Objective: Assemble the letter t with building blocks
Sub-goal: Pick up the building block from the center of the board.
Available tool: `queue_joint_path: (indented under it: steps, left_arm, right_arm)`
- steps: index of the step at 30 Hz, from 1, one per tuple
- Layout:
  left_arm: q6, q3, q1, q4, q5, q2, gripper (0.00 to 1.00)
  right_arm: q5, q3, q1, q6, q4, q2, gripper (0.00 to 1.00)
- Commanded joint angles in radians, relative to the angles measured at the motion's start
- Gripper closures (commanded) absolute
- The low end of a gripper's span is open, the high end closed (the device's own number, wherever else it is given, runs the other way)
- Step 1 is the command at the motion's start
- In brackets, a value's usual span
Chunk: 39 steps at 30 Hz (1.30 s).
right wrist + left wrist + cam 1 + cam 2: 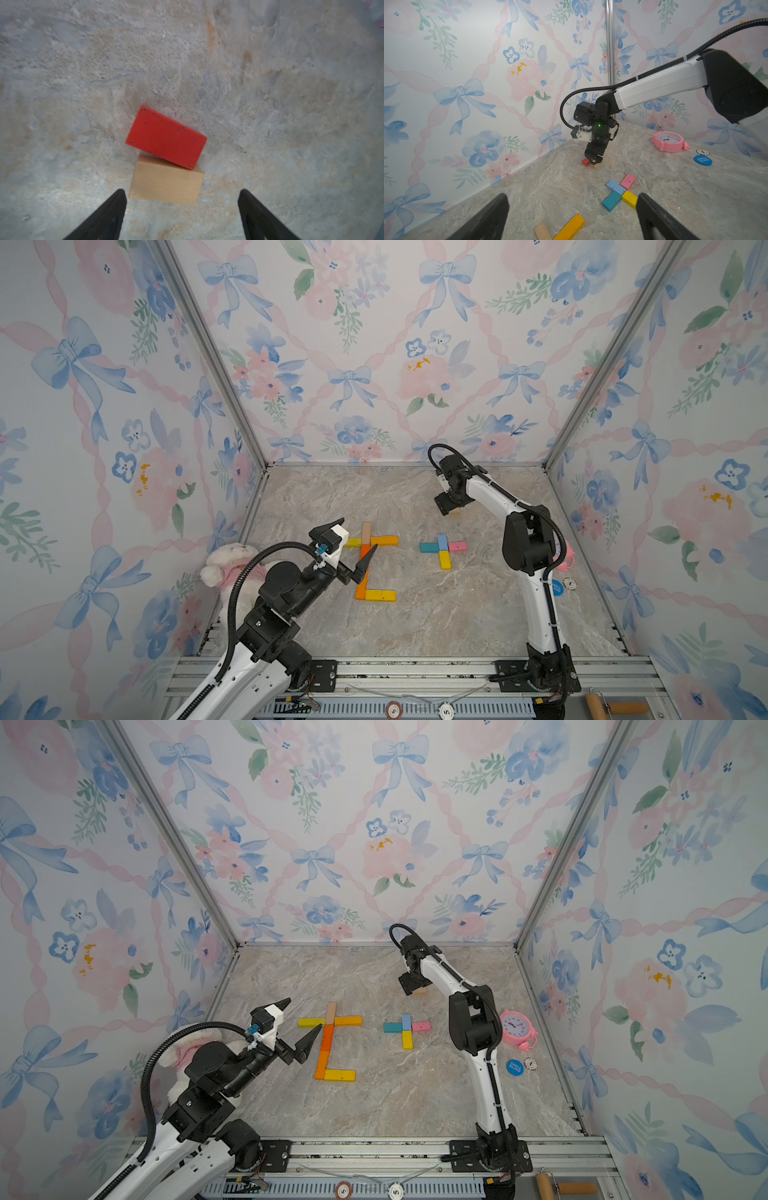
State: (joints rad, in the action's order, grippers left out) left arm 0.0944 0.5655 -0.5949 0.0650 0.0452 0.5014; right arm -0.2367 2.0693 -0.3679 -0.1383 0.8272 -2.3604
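Long building blocks lie flat in a t shape at the left: a tan block (366,532), a yellow block (354,542), an amber block (384,540), an orange stem (363,572) and a yellow foot (380,595). Short teal (429,547), blue (442,541), pink (457,546) and yellow (445,560) blocks form a small cross. At the back, a red block (166,137) lies against a peach block (166,180). My right gripper (181,192) hovers open over them, gripping nothing. My left gripper (572,196) is open and empty, raised beside the long blocks.
A pink alarm clock (515,1027) with a blue chip (514,1067) and a white chip (530,1063) lies near the right wall. A white plush toy (232,568) sits by the left wall behind my left arm. Wallpapered walls close three sides.
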Motion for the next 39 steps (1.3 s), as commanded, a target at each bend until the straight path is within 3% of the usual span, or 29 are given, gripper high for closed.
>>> queue_joint_path:
  steps: [1, 39]
  left_arm:
    - [0.009, -0.005, 0.007, 0.021, 0.009, 0.006, 0.02]
    - [0.011, -0.004, 0.006, 0.019, 0.007, 0.017, 0.02]
  right_arm:
    - [-0.014, 0.063, -0.014, -0.014, 0.027, -0.037, 0.13]
    - [-0.037, 0.228, 0.016, -0.012, 0.090, -0.178, 0.15]
